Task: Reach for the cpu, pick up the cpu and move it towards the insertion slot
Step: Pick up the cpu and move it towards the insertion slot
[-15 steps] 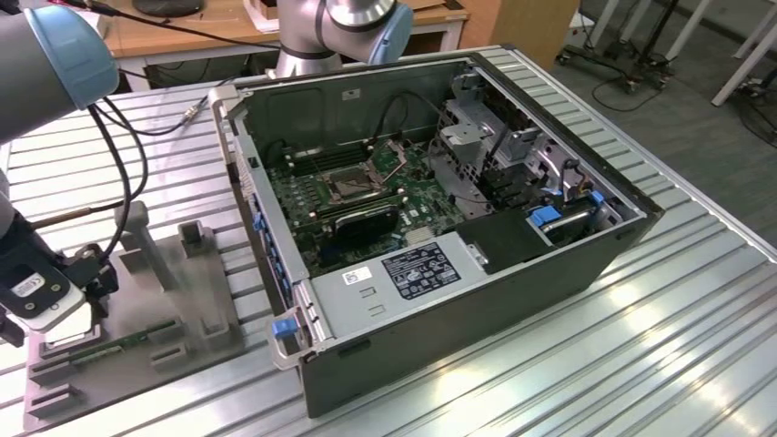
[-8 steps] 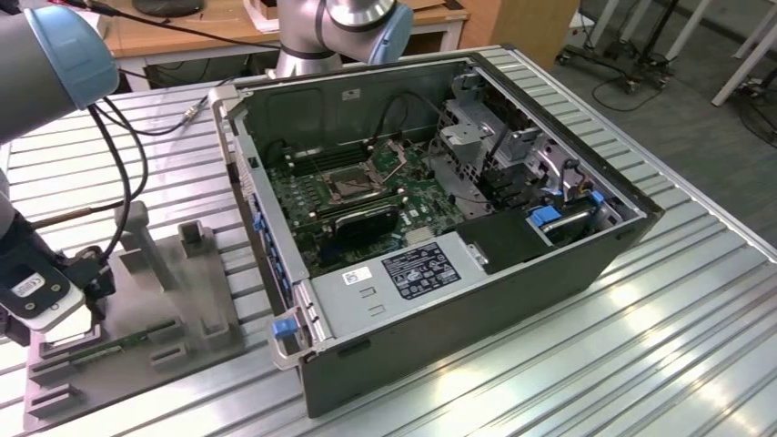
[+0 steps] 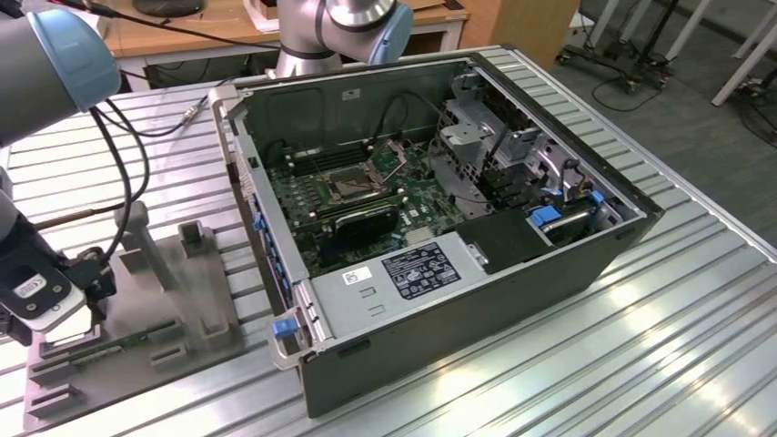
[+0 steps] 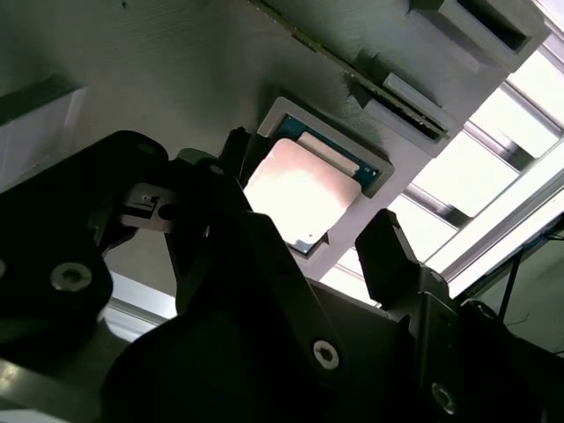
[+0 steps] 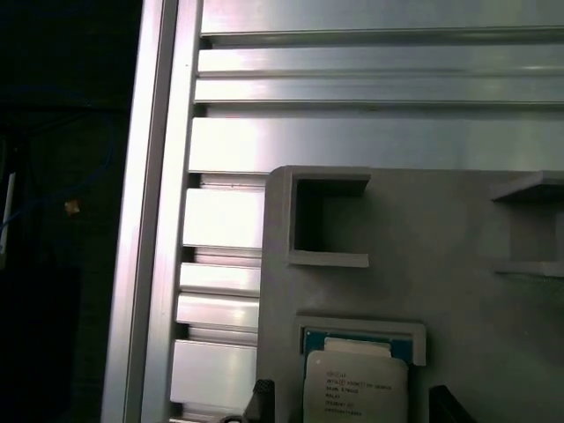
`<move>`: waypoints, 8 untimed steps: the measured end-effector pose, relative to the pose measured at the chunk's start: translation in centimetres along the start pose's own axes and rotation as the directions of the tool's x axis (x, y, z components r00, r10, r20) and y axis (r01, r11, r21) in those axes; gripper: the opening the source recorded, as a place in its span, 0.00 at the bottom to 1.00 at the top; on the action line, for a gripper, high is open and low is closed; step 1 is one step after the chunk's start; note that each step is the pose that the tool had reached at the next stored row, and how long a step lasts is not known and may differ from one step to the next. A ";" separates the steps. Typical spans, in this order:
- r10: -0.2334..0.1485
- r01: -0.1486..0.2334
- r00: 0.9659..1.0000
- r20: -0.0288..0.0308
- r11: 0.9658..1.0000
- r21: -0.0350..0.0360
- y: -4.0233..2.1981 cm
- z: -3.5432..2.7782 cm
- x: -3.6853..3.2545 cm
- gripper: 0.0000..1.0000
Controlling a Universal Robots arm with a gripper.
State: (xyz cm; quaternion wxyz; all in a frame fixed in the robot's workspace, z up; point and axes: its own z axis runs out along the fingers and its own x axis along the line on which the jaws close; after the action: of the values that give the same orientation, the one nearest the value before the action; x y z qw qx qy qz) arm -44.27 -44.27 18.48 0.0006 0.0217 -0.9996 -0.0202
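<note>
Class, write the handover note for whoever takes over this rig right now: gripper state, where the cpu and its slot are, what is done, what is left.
Gripper: open, one finger on each side of the cpu, not closed on it.
Cpu: lying flat in its recess in the grey tray.
Insertion slot: on the board inside the open computer case, to the exterior view's right of the tray.
Done: the reach, with the gripper at the cpu.
Left: gripping and lifting the cpu, then carrying it to the slot.
</note>
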 end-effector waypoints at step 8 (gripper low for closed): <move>0.010 -0.010 1.000 0.000 1.000 0.000 0.28 0.25 -0.02 0.76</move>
State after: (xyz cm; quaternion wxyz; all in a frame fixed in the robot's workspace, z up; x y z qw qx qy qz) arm -44.26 -43.97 18.24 0.0005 0.0167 -0.9997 -0.0202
